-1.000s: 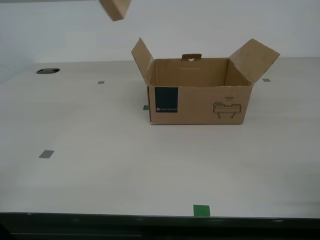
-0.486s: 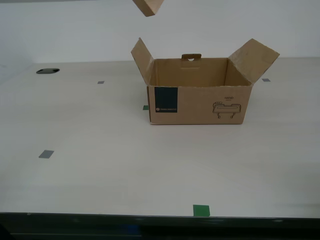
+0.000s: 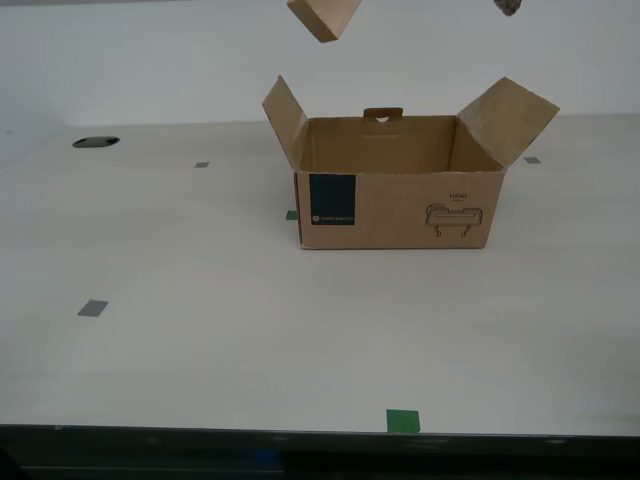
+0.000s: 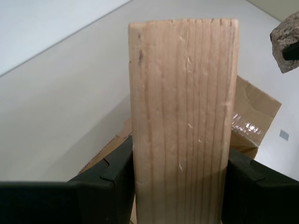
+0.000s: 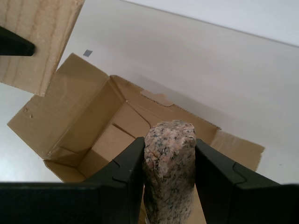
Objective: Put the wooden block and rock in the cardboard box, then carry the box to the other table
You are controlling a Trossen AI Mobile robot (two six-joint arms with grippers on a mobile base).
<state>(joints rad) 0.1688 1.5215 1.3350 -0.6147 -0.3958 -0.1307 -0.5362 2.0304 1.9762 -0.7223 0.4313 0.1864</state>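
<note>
The cardboard box (image 3: pixel 400 205) stands open on the off-white table, its flaps spread, and holds nothing that I can see. The wooden block (image 3: pixel 325 18) hangs above the box's end at the exterior view's left, and my second gripper (image 4: pixel 180 161) is shut on it. The rock (image 3: pixel 510 6) shows at the exterior view's top edge, above the flap at that view's right. It is speckled pink-grey, and my first gripper (image 5: pixel 169 156) is shut on the rock (image 5: pixel 169 177). Below it is the open box (image 5: pixel 93 126), with the block (image 5: pixel 37 42) beside it. Neither arm shows in the exterior view.
The table (image 3: pixel 200 350) has a dark front edge. On it are a green tape mark (image 3: pixel 403 421) near the front, a grey mark (image 3: pixel 92 308) and a dark round hole (image 3: pixel 96 142) at the exterior view's left. A white wall lies behind.
The wooden block has moved toward the exterior view's right, to above the box's flap. The rock has come into view at the top edge. The box has not moved.
</note>
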